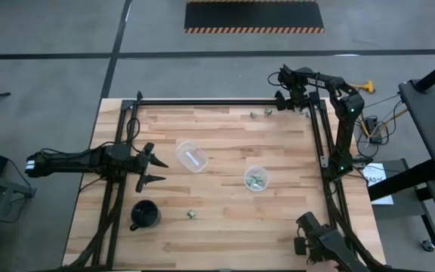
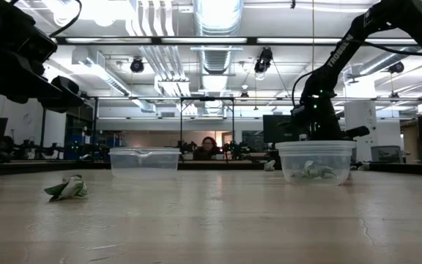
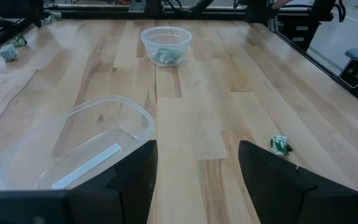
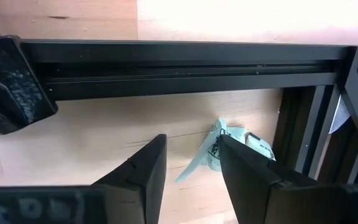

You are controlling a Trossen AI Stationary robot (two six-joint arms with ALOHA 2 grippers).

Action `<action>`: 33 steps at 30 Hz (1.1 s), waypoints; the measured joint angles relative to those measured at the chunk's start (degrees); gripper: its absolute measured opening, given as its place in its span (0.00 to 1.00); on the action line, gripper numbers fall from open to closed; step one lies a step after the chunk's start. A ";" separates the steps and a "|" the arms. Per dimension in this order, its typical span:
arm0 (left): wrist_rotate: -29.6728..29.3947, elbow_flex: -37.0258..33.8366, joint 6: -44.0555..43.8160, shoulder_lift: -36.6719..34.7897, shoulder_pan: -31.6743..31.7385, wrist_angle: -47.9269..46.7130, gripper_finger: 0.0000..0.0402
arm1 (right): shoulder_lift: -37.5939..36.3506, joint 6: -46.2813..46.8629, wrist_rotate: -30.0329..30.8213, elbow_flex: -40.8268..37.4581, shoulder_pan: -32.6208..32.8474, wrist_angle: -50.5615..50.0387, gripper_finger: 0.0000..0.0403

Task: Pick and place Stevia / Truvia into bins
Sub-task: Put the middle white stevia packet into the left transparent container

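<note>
My right gripper [image 1: 283,101] [image 4: 191,158] is open at the table's far right corner, low over a crumpled green-and-white packet [image 4: 219,149] that lies beside the black frame post. Other packets lie near the far edge [image 1: 253,115] [image 1: 268,112] and near the black cup [image 1: 191,214] [image 3: 281,145] [image 2: 67,188]. One clear bin [image 1: 256,178] [image 3: 166,45] [image 2: 315,161] holds several packets. The other bin [image 1: 191,156] [image 3: 79,149] [image 2: 144,161] holds only a white strip. My left gripper [image 1: 154,168] [image 3: 197,168] is open, hovering left of that bin. My right gripper stands with open fingers pointing down at the packet by the corner post. One finger [image 4: 247,171] overlaps the packet's edge [image 4: 229,140] in the wrist view. I cannot tell whether it touches the packet, which lies crumpled on the table.
A black cup [image 1: 144,215] stands near the near left corner. Black frame rails [image 4: 166,62] run along the far edge and both sides of the wooden table [image 1: 225,227]. A person [image 2: 209,147] sits far off in the room behind.
</note>
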 joint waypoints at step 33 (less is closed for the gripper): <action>0.00 0.00 0.00 -0.02 0.01 0.00 0.52 | -10.74 -16.07 -5.49 -2.42 5.31 3.51 0.02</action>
